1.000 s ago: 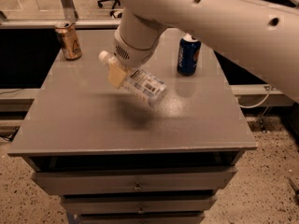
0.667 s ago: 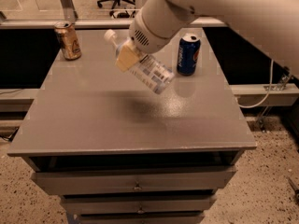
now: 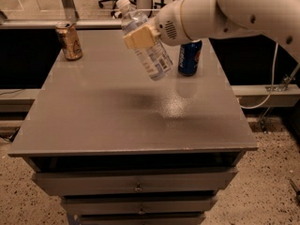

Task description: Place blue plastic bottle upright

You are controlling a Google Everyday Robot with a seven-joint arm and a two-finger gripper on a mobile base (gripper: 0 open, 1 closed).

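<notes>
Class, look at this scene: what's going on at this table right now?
The robot's gripper holds the blue plastic bottle in the air above the grey table, tilted, cap toward the upper left. It is not yet set down. A gold can stands at the back left, a dark blue can at the back right.

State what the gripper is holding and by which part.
The gripper, above the table, holds the tilted blue plastic bottle around its upper body.
</notes>
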